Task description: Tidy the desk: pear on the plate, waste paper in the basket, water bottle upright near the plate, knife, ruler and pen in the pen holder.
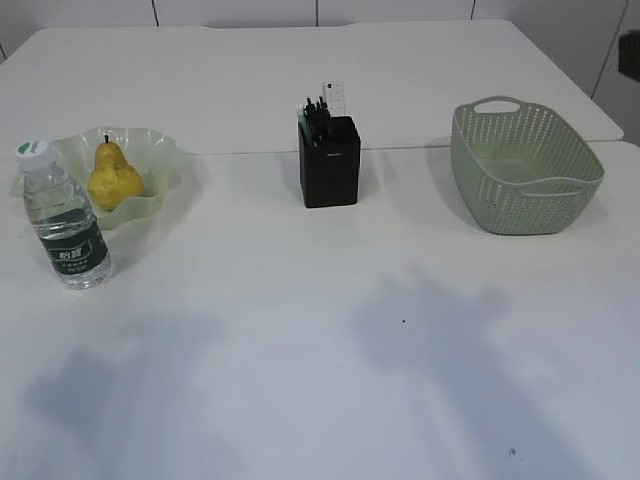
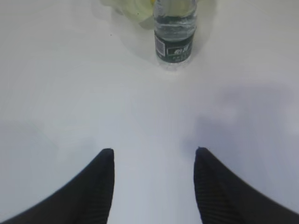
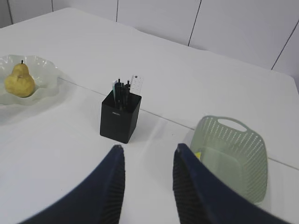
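Observation:
The yellow pear (image 1: 112, 178) lies on the pale green wavy plate (image 1: 160, 150). Just left of the plate, in front of it, the water bottle (image 1: 68, 215) stands upright. The black pen holder (image 1: 330, 165) holds the clear ruler (image 1: 333, 98), dark pens and a green-topped item; I cannot pick out the knife. A yellow bit of the waste paper (image 3: 197, 155) shows inside the basket (image 3: 243, 158). My left gripper (image 2: 154, 151) is open above bare table, the bottle (image 2: 174, 32) ahead of it. My right gripper (image 3: 150, 147) is open, between the pen holder (image 3: 120, 116) and the basket.
The sage green basket (image 1: 525, 165) stands at the right of the white table. A seam between two tabletops (image 1: 240, 152) runs behind the pen holder. Only a dark bit of the right arm shows in the exterior view, at the upper right edge; the arms' shadows fall on the near table.

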